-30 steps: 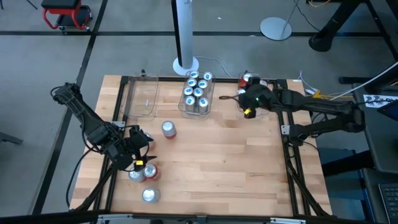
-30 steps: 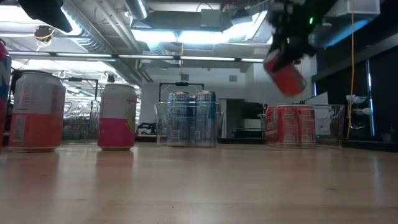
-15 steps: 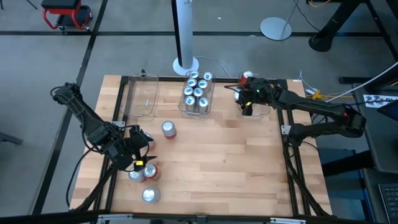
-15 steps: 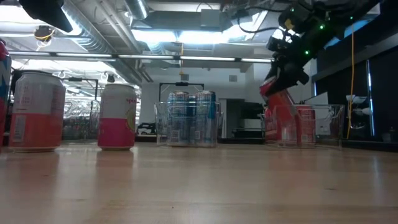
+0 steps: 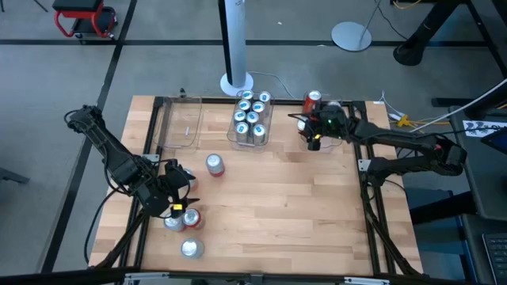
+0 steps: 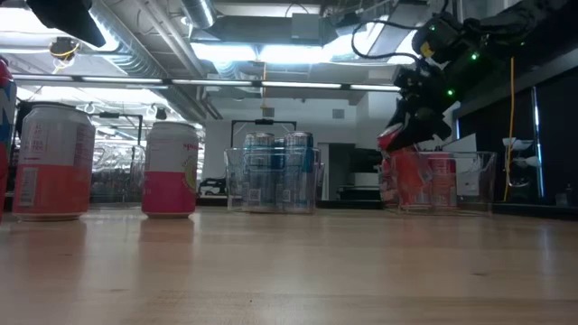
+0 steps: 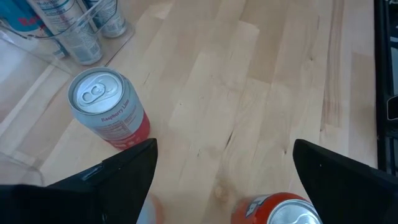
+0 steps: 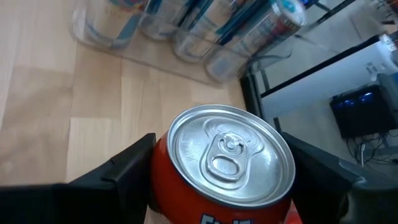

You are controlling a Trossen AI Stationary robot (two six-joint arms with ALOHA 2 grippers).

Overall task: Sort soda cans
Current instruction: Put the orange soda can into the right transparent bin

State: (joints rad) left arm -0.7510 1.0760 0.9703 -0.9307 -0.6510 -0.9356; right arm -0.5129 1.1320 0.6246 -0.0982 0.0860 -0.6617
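My right gripper [image 8: 227,186] is shut on a red soda can [image 8: 227,155] with a silver top, at the near left end of the right clear bin [image 6: 470,181], where other red cans [image 6: 438,181] stand. The middle bin [image 5: 251,117] is full of blue-and-white cans. My left gripper [image 7: 224,180] hangs open above the near left of the table, over a red can [image 7: 280,211] and near a silver-and-red can [image 7: 106,112]. Another loose can [image 5: 190,248] stands near the front edge. My right gripper pinches the red can between its two fingers, one on each side of the body just below the top rim [image 8: 163,186]. The fingers slant down from the table's right side. The can [image 6: 397,144] hangs tilted, its lower end below the bin's rim, inside the bin.
An empty clear bin [image 5: 181,125] stands at the far left. A white pole's base [image 5: 236,81] sits behind the middle bin. A black frame [image 5: 368,198] runs along the table's edges. Bare wood lies across the middle and the near right.
My right gripper has come down with the red can toward the right bin and rolled a little. The can hung well above the bin before and is now partly down inside the bin. My left arm has kept still.
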